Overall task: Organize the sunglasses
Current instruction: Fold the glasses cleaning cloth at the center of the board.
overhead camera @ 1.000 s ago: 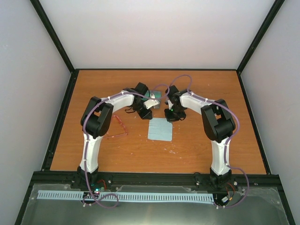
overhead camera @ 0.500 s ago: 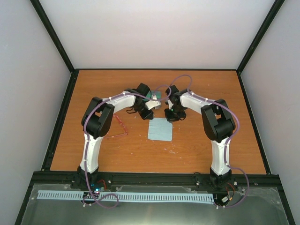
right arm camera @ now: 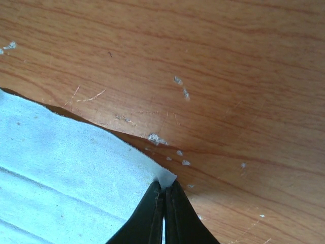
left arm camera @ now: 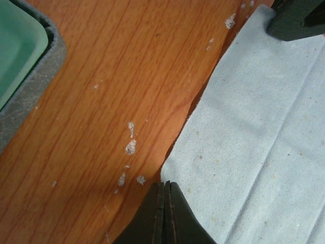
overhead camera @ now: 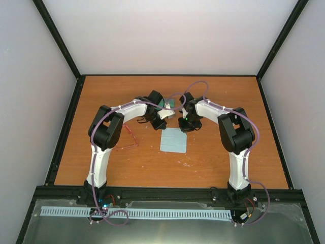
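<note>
The left claw (left arm camera: 165,187) is pressed shut on the 11 o'clock corner of the cloth (left arm camera: 254,142). The right claw (right arm camera: 165,187) is shut just as tight on the 1 o'clock corner, whose tip pokes out between its fingers. The sunglasses (overhead camera: 128,138) lie on the table (overhead camera: 228,157) at 9 o'clock from the cloth, beside the left arm (overhead camera: 104,133), and the open case (overhead camera: 166,105) sits at 12 o'clock.

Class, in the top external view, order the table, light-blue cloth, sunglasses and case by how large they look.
1. the table
2. the light-blue cloth
3. the sunglasses and the case: left unranked, since the arms hide part of each.
</note>
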